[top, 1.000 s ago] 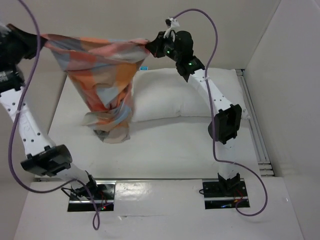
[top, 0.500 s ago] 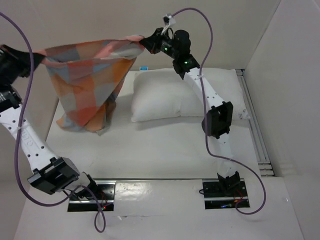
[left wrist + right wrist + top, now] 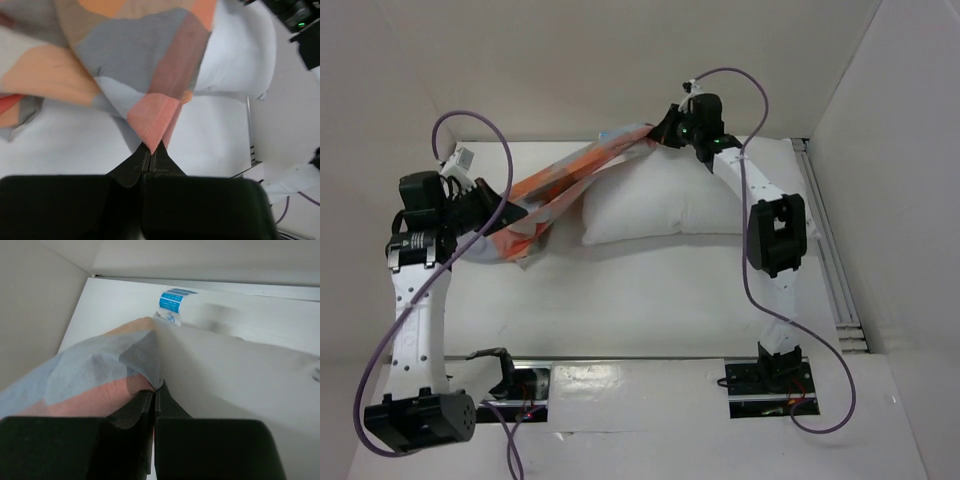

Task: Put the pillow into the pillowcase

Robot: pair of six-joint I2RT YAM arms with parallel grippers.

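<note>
The checked pillowcase [image 3: 565,182] stretches as a narrow band from left of centre up to the back middle, sagging onto the table beside the pillow's left end. The plump white pillow [image 3: 670,205] lies at the back centre. My left gripper [image 3: 492,205] is shut on one corner of the pillowcase [image 3: 155,117], well above the table and left of the pillow [image 3: 240,55]. Over the pillow's back left corner my right gripper [image 3: 658,135] is shut on the other corner of the pillowcase [image 3: 100,375], with the pillow [image 3: 240,375] right below it.
White walls close the table [image 3: 640,300] at the back, left and right. A metal rail [image 3: 830,260] runs along the right side. A blue and white label [image 3: 171,302] sticks out at the pillow's back corner. Purple cables [image 3: 745,270] loop off both arms.
Both arms have come down from high above the table. The pillowcase, which hung spread between them, is now drawn into a lower band beside and over the pillow's left end.
</note>
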